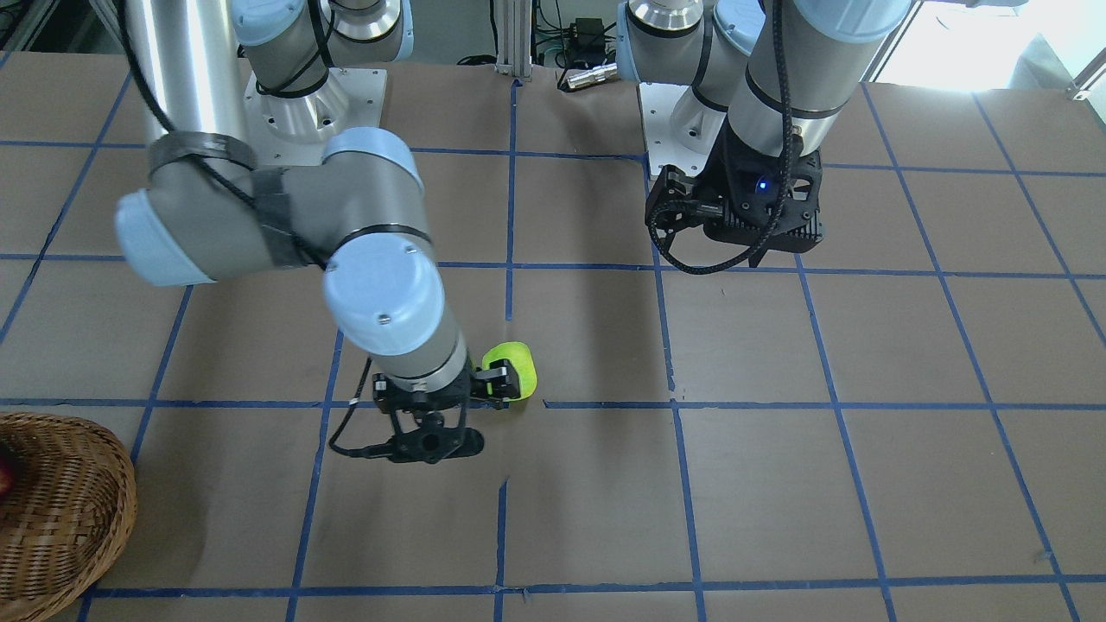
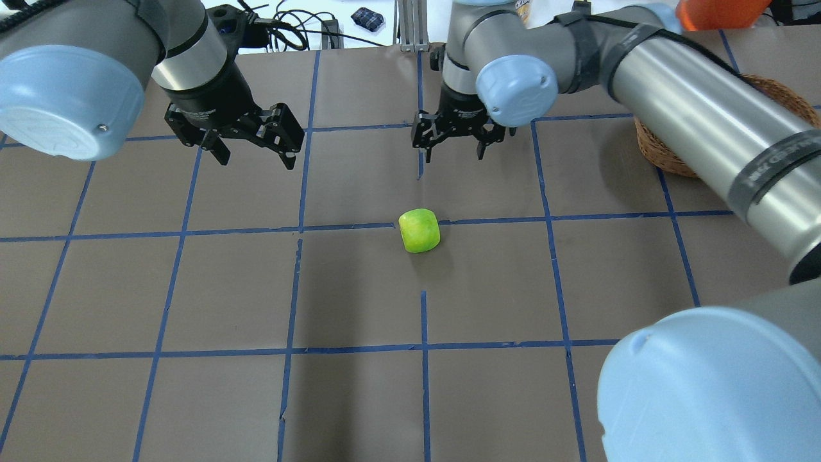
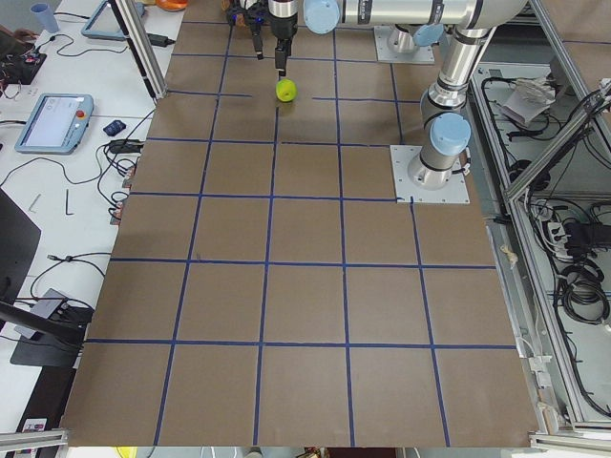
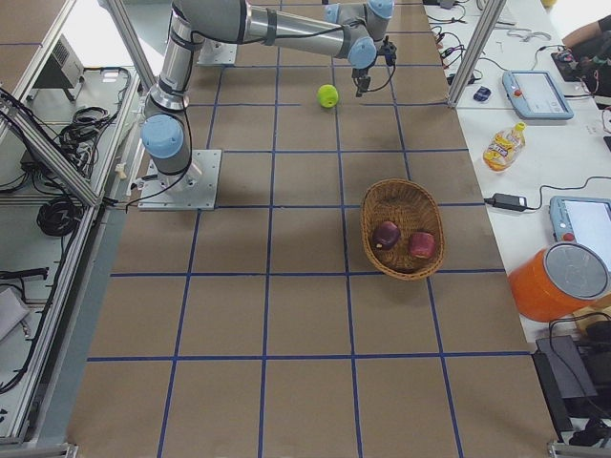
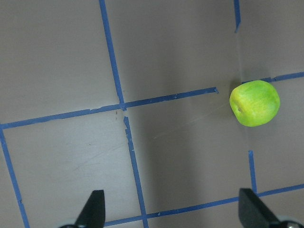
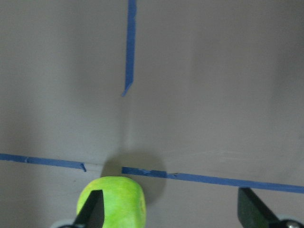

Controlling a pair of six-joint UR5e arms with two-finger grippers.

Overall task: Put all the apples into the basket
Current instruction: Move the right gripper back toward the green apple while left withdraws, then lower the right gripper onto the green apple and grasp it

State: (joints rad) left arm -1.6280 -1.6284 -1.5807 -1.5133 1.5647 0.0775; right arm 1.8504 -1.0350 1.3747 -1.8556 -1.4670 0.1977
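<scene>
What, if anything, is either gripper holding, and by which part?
Nothing: left gripper and right gripper are open; the green apple rests on the table.

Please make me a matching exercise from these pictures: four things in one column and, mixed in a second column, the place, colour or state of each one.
Column one:
1. green apple
2. maroon apple
3. right tool
4. basket

Column two:
A. woven, light brown
B. open and empty
C. alone on the table
D. inside the basket

Pairs: 1-C, 2-D, 3-B, 4-A.
</scene>
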